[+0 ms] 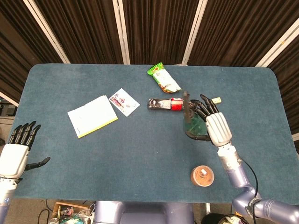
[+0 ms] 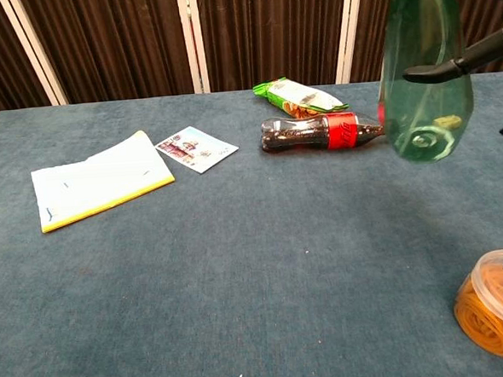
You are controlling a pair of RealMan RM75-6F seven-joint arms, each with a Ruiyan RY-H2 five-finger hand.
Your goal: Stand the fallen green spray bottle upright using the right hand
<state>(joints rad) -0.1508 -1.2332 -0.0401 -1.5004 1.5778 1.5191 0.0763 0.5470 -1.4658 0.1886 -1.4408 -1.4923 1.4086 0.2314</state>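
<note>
My right hand grips the green spray bottle and holds it nearly upright, lifted off the table. Its round base hangs above the cloth in the chest view, while the spray head is cut off by the top edge. Only a dark thumb of that hand shows across the bottle there. In the head view the green bottle shows end-on from above, partly covered by the fingers. My left hand rests off the table's left front corner, fingers apart and holding nothing.
A cola bottle lies on its side just behind the lifted bottle. A green snack bag lies farther back. A notebook and a card lie to the left. A tub of rubber bands stands at the front right. A small yellow block lies nearby.
</note>
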